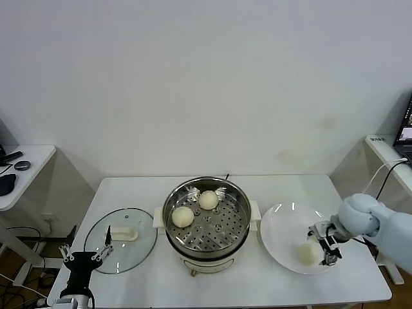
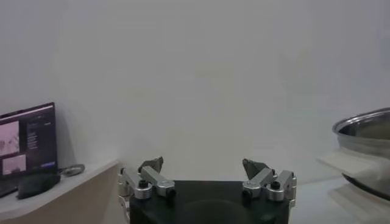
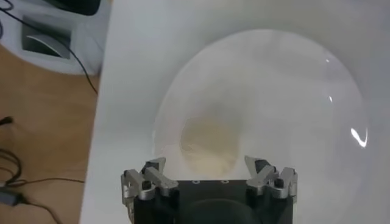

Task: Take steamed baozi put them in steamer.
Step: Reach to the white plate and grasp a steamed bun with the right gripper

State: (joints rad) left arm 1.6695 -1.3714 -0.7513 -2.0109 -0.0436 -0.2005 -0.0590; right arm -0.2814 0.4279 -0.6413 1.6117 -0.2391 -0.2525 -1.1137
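Observation:
The steamer (image 1: 207,239) is a shiny steel pot on a cream base at the table's middle. Two pale baozi lie on its perforated tray, one at the left (image 1: 183,216) and one at the back (image 1: 208,199). One more baozi (image 1: 307,252) lies on the white plate (image 1: 283,225) to the right. My right gripper (image 1: 327,246) is open just right of that baozi, its fingers apart on either side of it in the right wrist view (image 3: 209,143). My left gripper (image 1: 85,246) is open and empty at the table's front left corner. A fourth baozi is not visible.
The glass lid (image 1: 121,239) with its cream handle lies left of the steamer. The steamer's rim (image 2: 365,125) shows at the edge of the left wrist view. A side table (image 1: 19,170) stands at the far left.

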